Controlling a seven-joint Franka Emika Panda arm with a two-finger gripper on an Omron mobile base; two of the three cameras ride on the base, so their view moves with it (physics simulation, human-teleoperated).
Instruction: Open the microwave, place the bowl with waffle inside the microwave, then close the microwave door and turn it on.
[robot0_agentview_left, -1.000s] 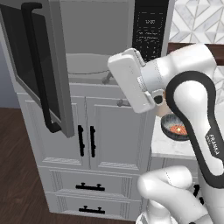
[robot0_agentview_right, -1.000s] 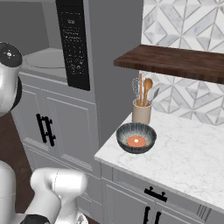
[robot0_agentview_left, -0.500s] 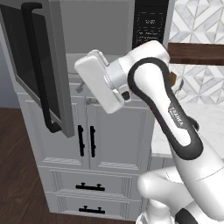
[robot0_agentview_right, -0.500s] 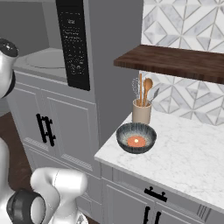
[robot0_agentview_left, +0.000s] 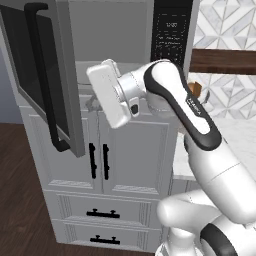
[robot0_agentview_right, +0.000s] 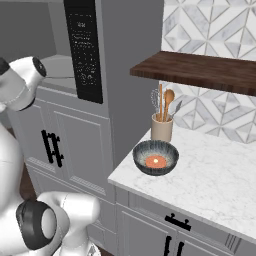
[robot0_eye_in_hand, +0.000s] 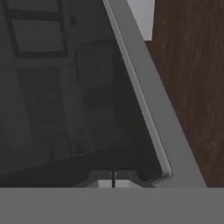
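I read pincer (robot0_eye_in_hand: 113, 180) shut, seemingly empty, near microwave door (robot0_agentview_left: 47, 80) | one bowl (robot0_agentview_right: 155, 157), one waffle (robot0_agentview_right: 155, 161)

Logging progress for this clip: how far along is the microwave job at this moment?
Done: the microwave door stands swung open, showing the cavity of the microwave. In hand: nothing is carried; the gripper is shut and empty, close to the door's glass. Left: the bowl with the waffle sits on the counter beside the utensil cup; it must go inside, then door closed, microwave started.
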